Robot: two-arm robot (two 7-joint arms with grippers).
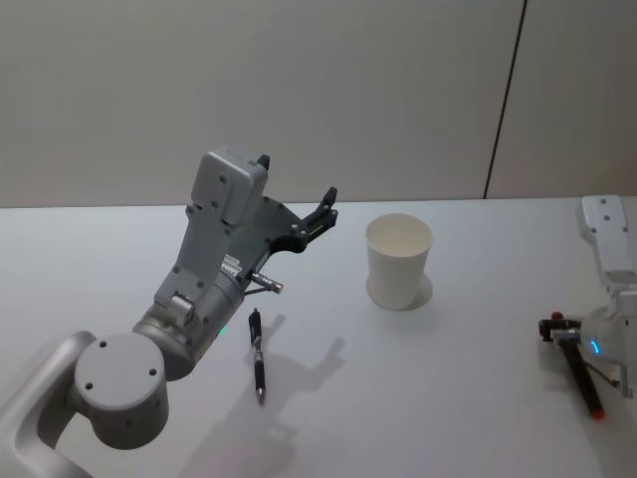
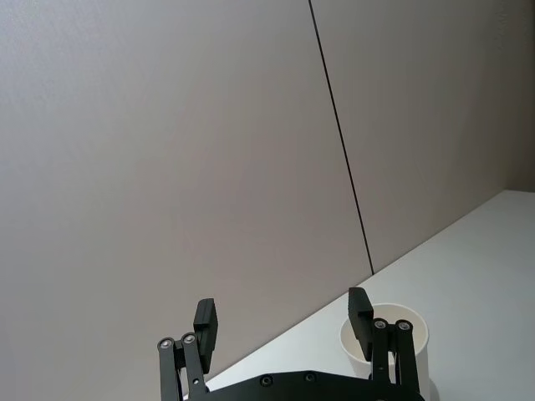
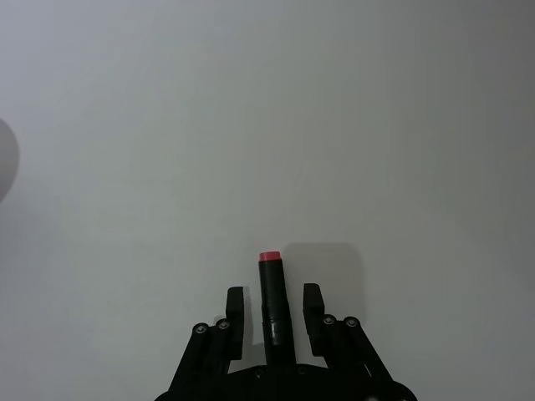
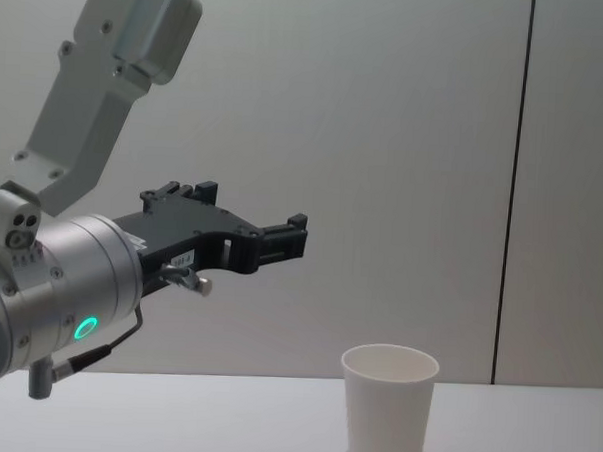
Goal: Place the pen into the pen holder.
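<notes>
A black pen lies flat on the white table, left of the pen holder, a white paper cup standing upright and empty. My left gripper is raised well above the table, open and holding nothing, its tips aimed past the cup's rim. At the table's right edge my right gripper is low over a second black pen with a red end. In the right wrist view that pen runs between the fingers with a narrow gap on each side.
The bare white table stretches around the cup and pens. A grey wall with a dark vertical seam stands behind the table's far edge. The left arm's large grey housing hangs over the table's left part.
</notes>
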